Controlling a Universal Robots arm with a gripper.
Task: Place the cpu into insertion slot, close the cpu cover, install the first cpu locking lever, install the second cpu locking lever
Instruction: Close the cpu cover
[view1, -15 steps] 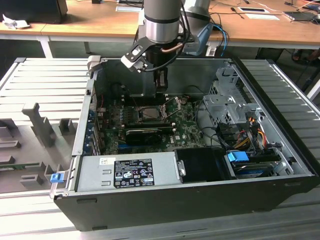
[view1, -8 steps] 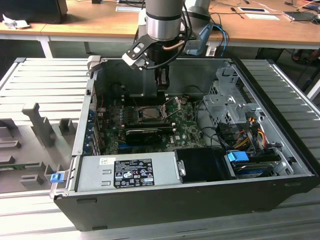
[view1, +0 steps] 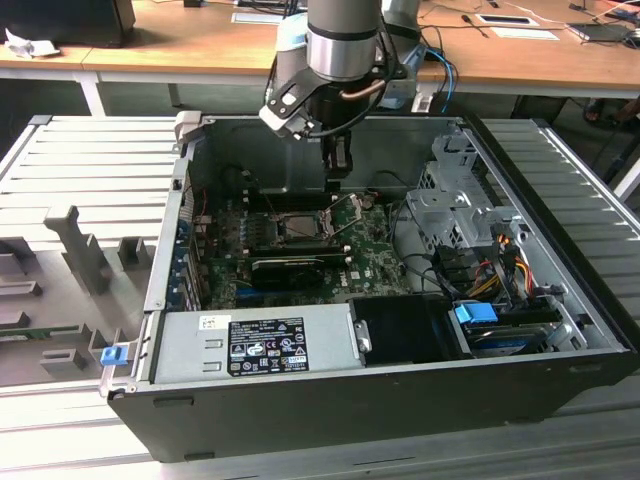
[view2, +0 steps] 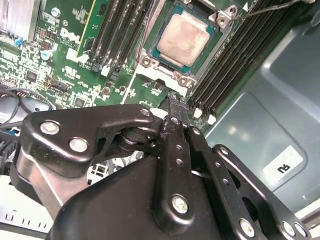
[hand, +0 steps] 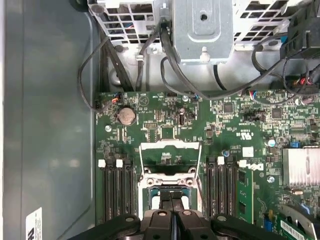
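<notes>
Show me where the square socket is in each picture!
Exterior view: the socket sits on the green board, mid-case, near the gripper.
First wrist view: the socket lies between the memory slots, partly behind the gripper.
Second wrist view: the socket is just past the gripper, with the cpu in it.
Shared landmark: the gripper, close to the socket everywhere.

Robotics lab set up for computer assembly: a robot arm (view1: 345, 40) hangs over an open desktop computer case (view1: 350, 410), its green motherboard (hand: 165, 115), the cpu (view2: 184, 37), power supply (view1: 255, 345) and wiring (view1: 500, 260) laid bare, on a ribbed grey metal counter (view1: 90, 160); a grey moulded parts tray (view1: 75, 250) lies at the exterior view's left, and wooden counters (view1: 200, 45) behind carry papers (view1: 525, 32) and a black box (view1: 70, 20)
</notes>
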